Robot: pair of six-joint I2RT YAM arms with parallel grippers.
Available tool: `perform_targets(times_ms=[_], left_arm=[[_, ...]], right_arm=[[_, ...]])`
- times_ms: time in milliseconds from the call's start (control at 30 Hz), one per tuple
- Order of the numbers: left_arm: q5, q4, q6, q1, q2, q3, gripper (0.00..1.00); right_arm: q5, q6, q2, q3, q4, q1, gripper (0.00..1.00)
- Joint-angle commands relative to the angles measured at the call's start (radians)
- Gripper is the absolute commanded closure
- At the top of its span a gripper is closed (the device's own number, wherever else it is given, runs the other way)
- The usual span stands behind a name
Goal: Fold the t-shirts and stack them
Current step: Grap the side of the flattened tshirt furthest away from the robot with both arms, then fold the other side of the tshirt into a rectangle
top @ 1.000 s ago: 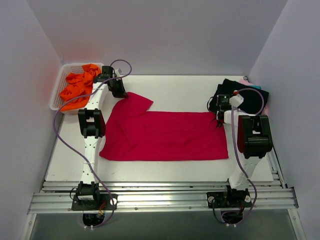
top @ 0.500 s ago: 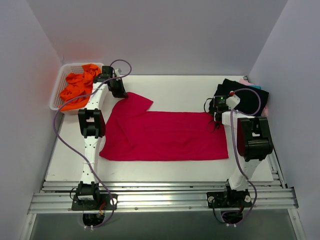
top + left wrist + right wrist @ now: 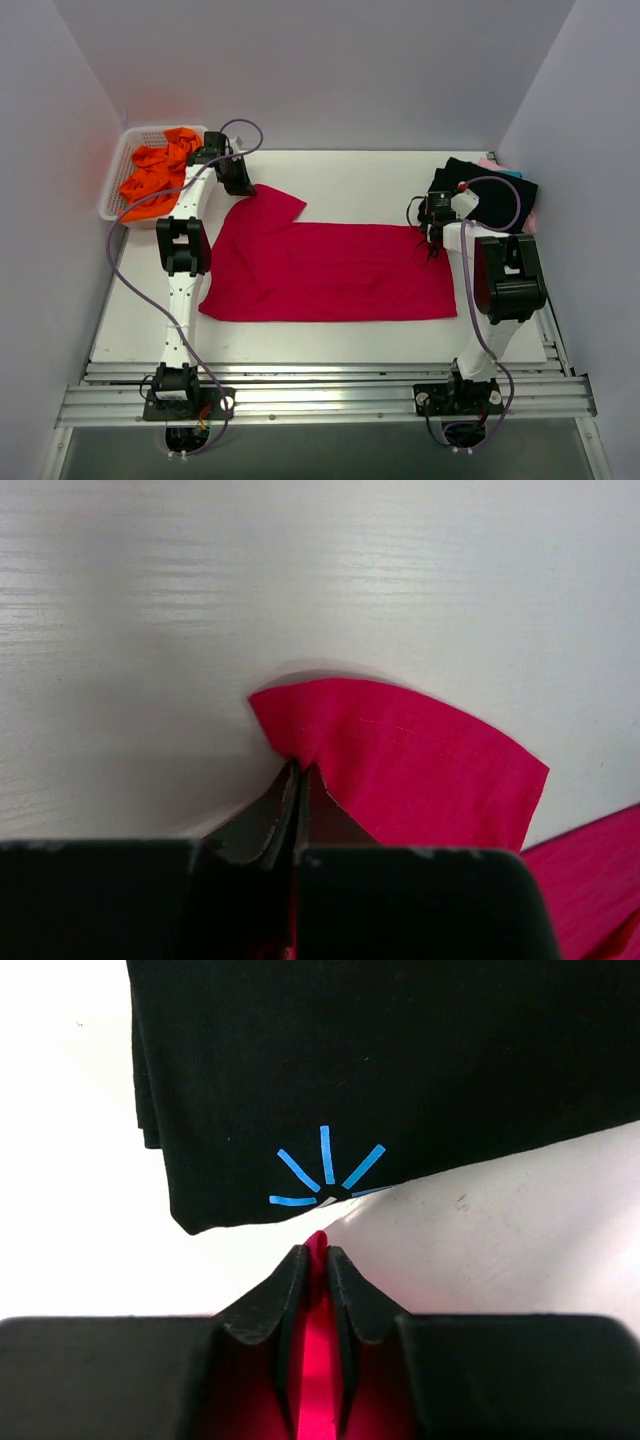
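Crimson-red cloth t-shirt (image 3: 330, 270) lies flat, with its long axis running left to right between the two arms.
The left gripper (image 3: 300, 778) is clamped on the shirt's far-left sleeve corner. The right gripper (image 3: 314, 1252) is clamped on its far-right corner, just short of the folded black t-shirt (image 3: 400, 1060). Bare white counter (image 3: 350, 180) lies beyond the shirt's far edge, so there appears to be room for a fold.
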Motion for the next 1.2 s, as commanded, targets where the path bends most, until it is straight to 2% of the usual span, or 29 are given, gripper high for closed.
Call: perform_targets(times_ms=[0,100,267,333,367,400,433,600,767,1167], left_arm=[[-0.058,-0.064,0.017,0.007,0.051,0.0,0.98],[-0.058,-0.064,0.016,0.009,0.051,0.0,0.98],[-0.072,-0.058,0.02,0.01,0.028,-0.013,0.98],[-0.135,0.02,-0.001,0.007,-0.038,-0.151,0.98],[-0.128,0.198,-0.018,0.007,-0.15,-0.256,0.98],[-0.111,0.273,-0.026,0.007,-0.2,-0.42,0.98],[-0.101,0.304,-0.027,0.009,-0.233,-0.449,0.98],[-0.146,0.189,0.023,-0.004,-0.271,-0.389,0.98],[-0.154,0.253,0.023,-0.008,-0.371,-0.503,0.98],[-0.226,0.318,0.053,-0.047,-0.585,-0.662,0.98]], right_arm=[[0.019,-0.01,-0.024,0.01,-0.017,0.0,0.92],[0.016,-0.011,-0.013,0.016,-0.014,0.002,1.0],[0.0,-0.015,-0.012,0.023,-0.013,0.002,1.0],[-0.003,-0.015,-0.027,0.037,-0.02,0.002,1.0],[-0.001,-0.015,-0.033,0.045,-0.034,0.0,1.0],[-0.004,-0.016,-0.041,0.06,-0.042,0.002,1.0],[-0.004,-0.016,-0.056,0.069,-0.048,0.0,1.0],[0.0,-0.019,-0.093,0.125,-0.092,0.0,1.0],[-0.023,-0.022,-0.102,0.172,-0.109,0.002,1.0],[-0.041,-0.031,-0.153,0.175,-0.131,0.002,1.0]])
